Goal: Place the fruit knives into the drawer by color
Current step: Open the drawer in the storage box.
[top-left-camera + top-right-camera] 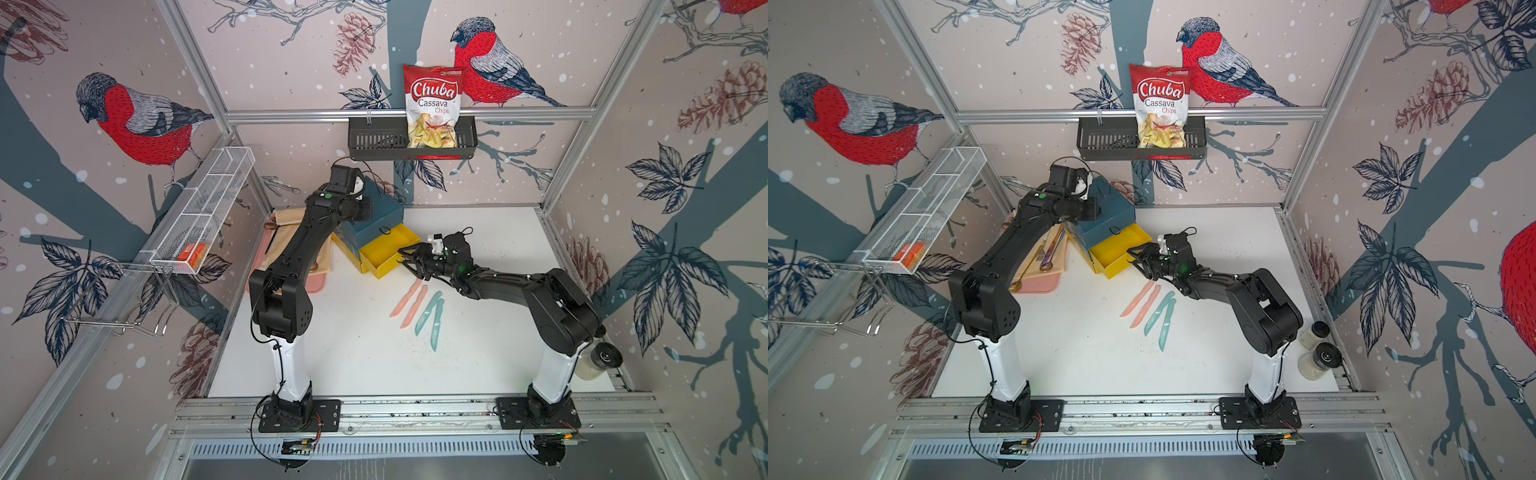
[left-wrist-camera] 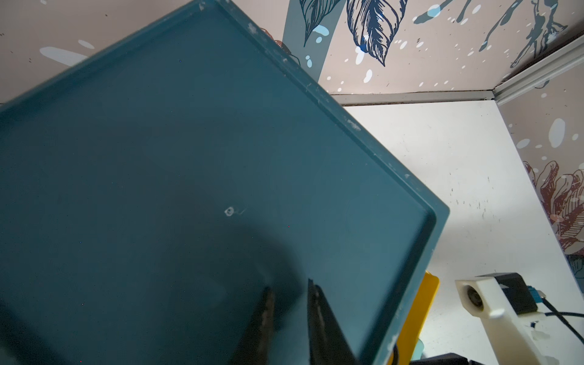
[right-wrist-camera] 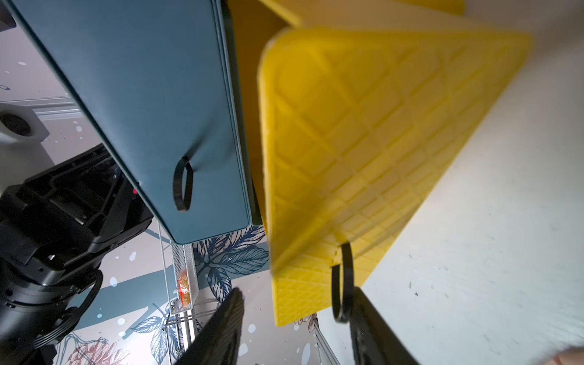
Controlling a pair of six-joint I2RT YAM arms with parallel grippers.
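The drawer chest [image 1: 376, 212] stands at the back of the table, dark teal, with one yellow drawer [image 1: 388, 253] pulled out. My right gripper [image 1: 401, 255] is at that drawer's front, open. In the right wrist view the black ring pull [image 3: 340, 284] hangs against one finger of the right gripper [image 3: 297, 290] and is not clamped. My left gripper [image 2: 290, 286] hovers over the chest's teal top [image 2: 189, 158], jaws slightly apart and holding nothing. Two pink fruit knives [image 1: 405, 299] and two teal ones [image 1: 432, 318] lie side by side on the table.
A pink tray [image 1: 1034, 286] with metal cutlery on a beige cloth sits left of the chest, under my left arm. A black wall basket [image 1: 374, 143] holds a chips bag. A white mesh basket [image 1: 208, 208] hangs left. Two shaker jars [image 1: 1320, 359] stand at the right edge.
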